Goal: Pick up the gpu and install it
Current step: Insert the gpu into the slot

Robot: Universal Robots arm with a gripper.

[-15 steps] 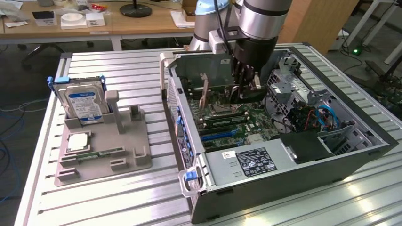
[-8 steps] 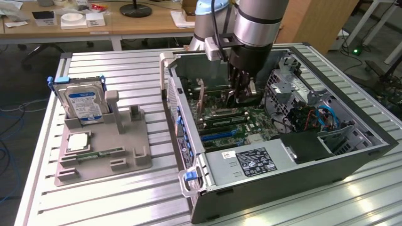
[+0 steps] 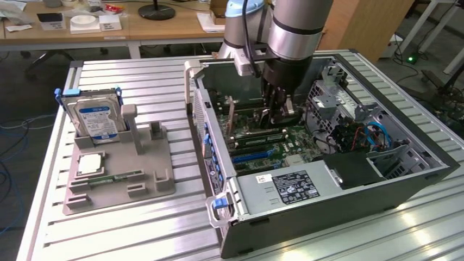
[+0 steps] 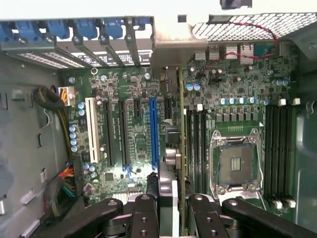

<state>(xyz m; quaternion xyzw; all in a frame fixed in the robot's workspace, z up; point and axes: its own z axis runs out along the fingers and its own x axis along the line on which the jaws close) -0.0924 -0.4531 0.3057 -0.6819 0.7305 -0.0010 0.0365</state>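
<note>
Inside the open computer case [image 3: 406,182], my gripper [image 3: 279,114] reaches down to the motherboard [image 3: 290,149]. It is shut on the gpu [image 3: 255,134], a thin dark card held on edge. In the wrist view the gpu [image 4: 173,134] runs edge-on between my two black fingers [image 4: 143,213], just beside the long blue slot [image 4: 154,129]. Its silvery end bracket [image 4: 178,47] is short of the case's rear slot openings. My gripper [image 4: 172,213] clamps the card's upper edge. Whether the card is fully seated in a slot cannot be told.
A grey fixture tray [image 3: 149,182] at the exterior view's left holds a hard drive [image 3: 98,119], a processor [image 3: 91,163] and a memory stick [image 3: 116,176]. The empty processor socket [image 4: 237,161], the power supply [image 3: 290,187] and the drive cage [image 3: 333,98] crowd the gripper inside the case.
</note>
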